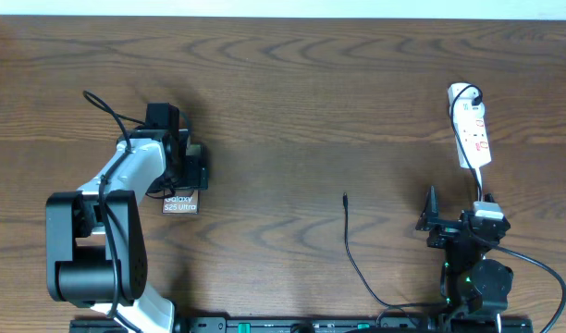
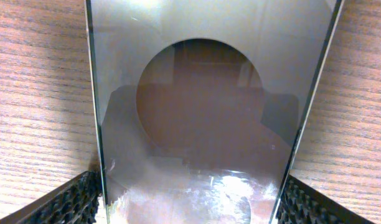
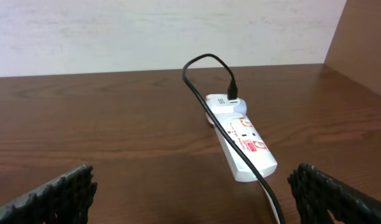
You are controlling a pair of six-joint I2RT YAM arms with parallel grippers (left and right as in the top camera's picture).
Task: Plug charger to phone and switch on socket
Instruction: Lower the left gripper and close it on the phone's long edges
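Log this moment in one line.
left gripper: astride phone, grip unclear | right gripper: open, empty | charger: tip free | socket: untouched

You had the phone (image 1: 180,203) flat on the table (image 1: 292,92) at the left, under the left gripper (image 2: 190,186), one finger beside each long edge, contact unclear; the socket (image 1: 472,129) lay far right, toward the back; the charger (image 1: 350,245) was plugged in at its rear end and ran forward over it; its free tip lay between phone and right gripper (image 3: 192,174), apart from both; that gripper sat before the socket.
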